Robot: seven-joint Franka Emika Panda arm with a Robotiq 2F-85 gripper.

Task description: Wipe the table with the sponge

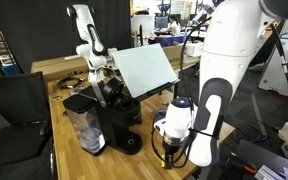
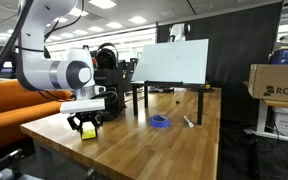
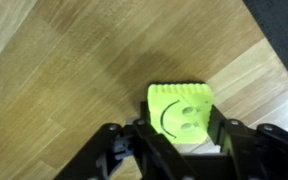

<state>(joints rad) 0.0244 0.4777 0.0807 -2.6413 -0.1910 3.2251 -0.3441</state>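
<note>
The sponge (image 3: 181,112) is a bright yellow square pad with a smiley face. In the wrist view it sits between my gripper's (image 3: 182,135) two fingers, which are shut on its sides. It is held low over the light-brown wooden table (image 3: 74,80), close to a table corner; whether it touches the wood I cannot tell. In an exterior view the sponge (image 2: 88,130) shows under the gripper (image 2: 84,124) near the table's (image 2: 164,150) near-left edge. In another exterior view the gripper (image 1: 170,150) hangs at the table's (image 1: 69,115) near end, with the sponge barely visible.
A black coffee machine (image 1: 109,115) stands on the table, seen also at the back (image 2: 106,60). A white board on a black stand (image 2: 172,62) is behind it. A blue-purple tape roll (image 2: 160,121) and a small white object (image 2: 187,121) lie mid-table. The table edge (image 3: 254,40) is close.
</note>
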